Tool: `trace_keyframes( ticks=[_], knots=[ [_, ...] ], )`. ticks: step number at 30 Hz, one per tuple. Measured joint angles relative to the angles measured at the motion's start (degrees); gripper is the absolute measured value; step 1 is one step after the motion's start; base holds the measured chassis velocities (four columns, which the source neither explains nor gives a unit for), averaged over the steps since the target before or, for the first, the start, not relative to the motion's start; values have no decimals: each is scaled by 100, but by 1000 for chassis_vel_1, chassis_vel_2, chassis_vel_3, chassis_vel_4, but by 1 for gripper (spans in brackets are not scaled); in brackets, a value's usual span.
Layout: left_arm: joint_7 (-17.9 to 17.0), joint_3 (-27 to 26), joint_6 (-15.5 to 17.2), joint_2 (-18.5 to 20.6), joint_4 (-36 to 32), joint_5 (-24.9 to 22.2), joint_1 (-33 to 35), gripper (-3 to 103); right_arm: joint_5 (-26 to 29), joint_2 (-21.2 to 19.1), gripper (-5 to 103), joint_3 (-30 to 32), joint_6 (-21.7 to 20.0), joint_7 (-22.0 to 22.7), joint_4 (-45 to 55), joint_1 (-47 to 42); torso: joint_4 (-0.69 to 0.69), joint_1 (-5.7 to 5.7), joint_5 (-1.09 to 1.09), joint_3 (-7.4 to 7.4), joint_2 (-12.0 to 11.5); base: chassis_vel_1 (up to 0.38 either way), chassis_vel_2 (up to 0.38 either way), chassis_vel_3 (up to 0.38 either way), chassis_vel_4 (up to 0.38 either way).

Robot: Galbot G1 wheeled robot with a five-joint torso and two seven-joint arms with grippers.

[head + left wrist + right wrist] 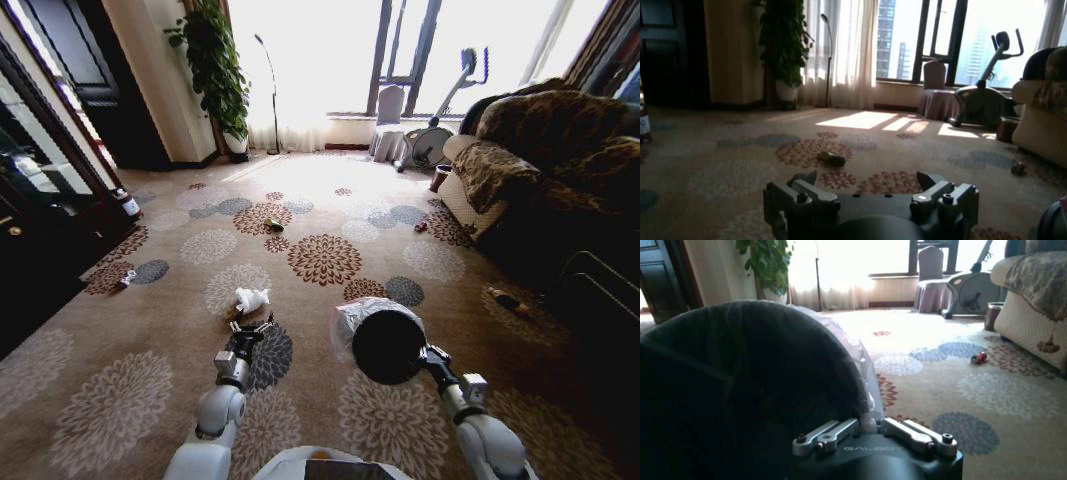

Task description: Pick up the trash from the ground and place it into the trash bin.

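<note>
Left gripper low over the carpet, fingers spread wide, nothing between them; paper wad just beyond its tips.

Right gripper clamps the rim of the bin, liner bunched on the bin's far side. Green wrapper lies farther out mid-carpet, red scrap near the sofa, both well apart from the grippers.
</note>
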Motion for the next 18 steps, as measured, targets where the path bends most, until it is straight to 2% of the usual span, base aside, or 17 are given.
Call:
trace_keyframes(
  ticks=[3, 6, 9, 12, 15, 16, 18],
  knots=[
    [-20, -61, 26, 33, 7, -2, -27, 98, 39, 8, 0, -61, 11, -23, -17, 26, 1, 1, -10, 0, 0, 284, 301, -333, -291],
    [-79, -153, 41, 128, 149, -50, -117, 98, 91, 21, 0, -108, 81, -148, -31, 33, 1, 0, 0, -1, 0, 178, 203, -181, -221],
    [-116, -248, 72, 223, 406, -132, -268, 98, 114, -13, 0, -126, 228, -407, -49, -22, 1, 0, -7, 0, 0, 98, 109, -34, -46],
    [-120, -322, 131, 268, 609, -186, -395, 98, 129, -44, 0, -135, 330, -553, -49, -62, -1, 0, 3, 0, 0, 0, 0, 0, 0],
    [-132, -420, 379, 365, 1141, -387, -740, 98, 149, -134, 0, -131, 407, -697, -13, -178, -4, 0, -3, 0, 0, -74, -73, 39, 34],
    [-132, -420, 379, 365, 1141, -387, -740, 98, 149, -134, 0, -131, 407, -697, -13, -178, -4, 0, -3, 0, 0, -63, -75, 39, 16],
    [-134, -417, 606, 456, 1573, -484, -1024, 97, 159, -199, 0, -116, 413, -725, 35, -237, -2, 0, 2, 0, 0, -13, -25, 19, 1]
  ],
)
